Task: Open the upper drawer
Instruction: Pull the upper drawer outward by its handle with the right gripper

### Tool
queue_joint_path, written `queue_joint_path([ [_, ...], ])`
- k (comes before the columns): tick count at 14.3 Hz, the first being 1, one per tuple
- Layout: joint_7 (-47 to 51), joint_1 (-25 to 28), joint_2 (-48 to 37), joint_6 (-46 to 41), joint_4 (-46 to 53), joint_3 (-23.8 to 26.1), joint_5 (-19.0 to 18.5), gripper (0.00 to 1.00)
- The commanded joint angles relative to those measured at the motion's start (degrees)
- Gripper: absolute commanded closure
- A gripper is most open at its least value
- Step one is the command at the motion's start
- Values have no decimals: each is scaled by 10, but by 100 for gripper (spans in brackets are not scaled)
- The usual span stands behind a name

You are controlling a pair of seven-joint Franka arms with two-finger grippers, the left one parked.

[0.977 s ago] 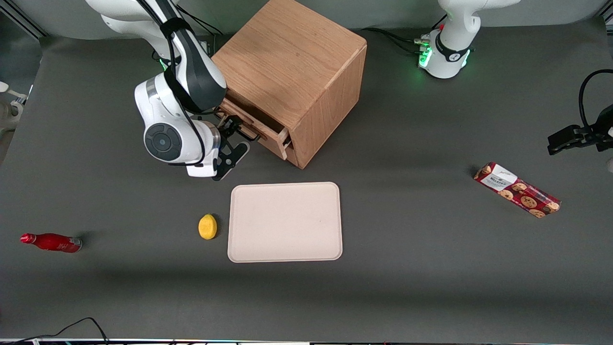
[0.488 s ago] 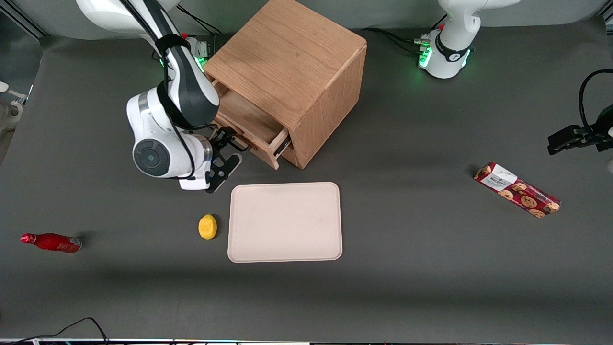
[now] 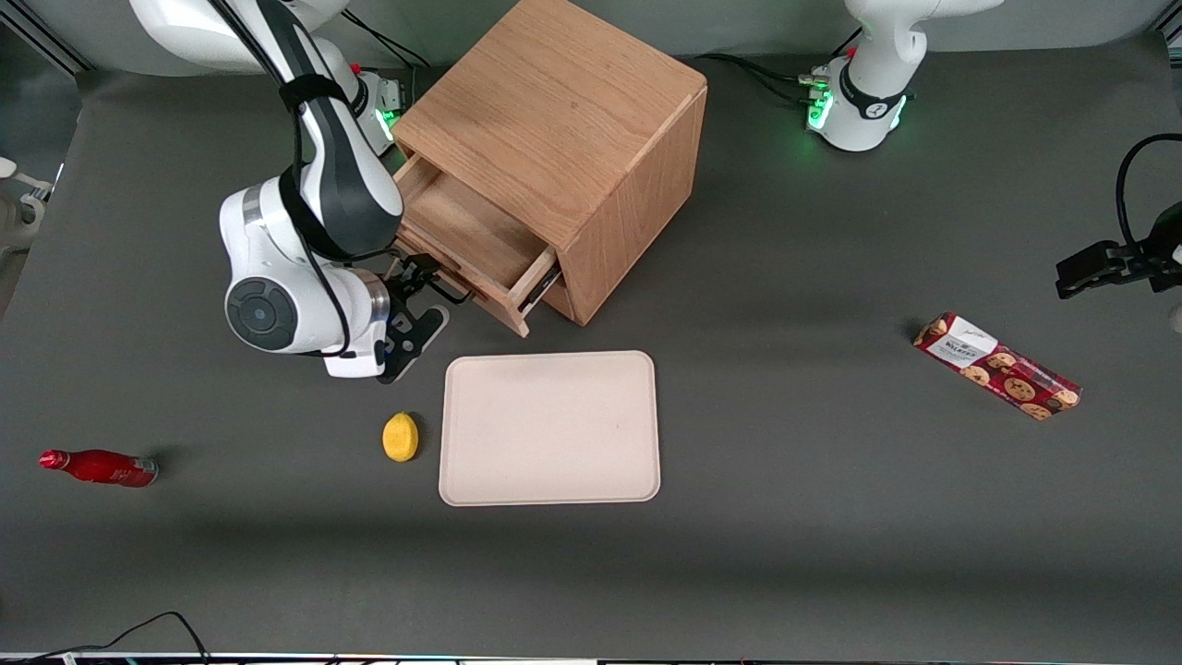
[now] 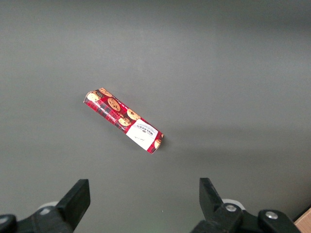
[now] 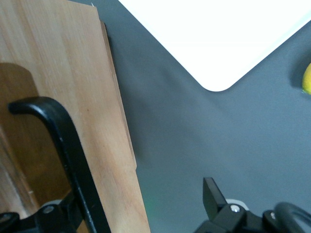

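Dark grey worktop, matte, carrying all the items listed. Item one: red bottle, lying on its side toward the working arm's end of the worktop, well apart from everything else. Item two: end effector of the right arm, positioned in front of the oak cabinet at the upper drawer's black wire handle. In the wrist view the end effector was released, its fingers spread wide, with the handle passing just beside one finger and the other finger standing clear over bare worktop. No grasp was closed on the bar. Item three: yellow lemon, just beside the short edge of the tray but not touching it, nearer to the front camera than the end effector. Item four: pale rectangular tray with rounded corners, lying flat, nearer to the front camera than the cabinet. Item five: upper drawer, topmost in the cabinet, standing partly drawn out with its light-wood floor exposed and its flat oak front near the tray's corner. Item six: red cookie packet, lying flat and askew toward the parked arm's end.
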Motion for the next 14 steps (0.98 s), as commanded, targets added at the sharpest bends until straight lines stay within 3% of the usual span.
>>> queue_joint_path([
  [1,-19,-12,16,0,26,-1,-11,0],
  [14,-61,-73,46,0,83,3,-15,0],
])
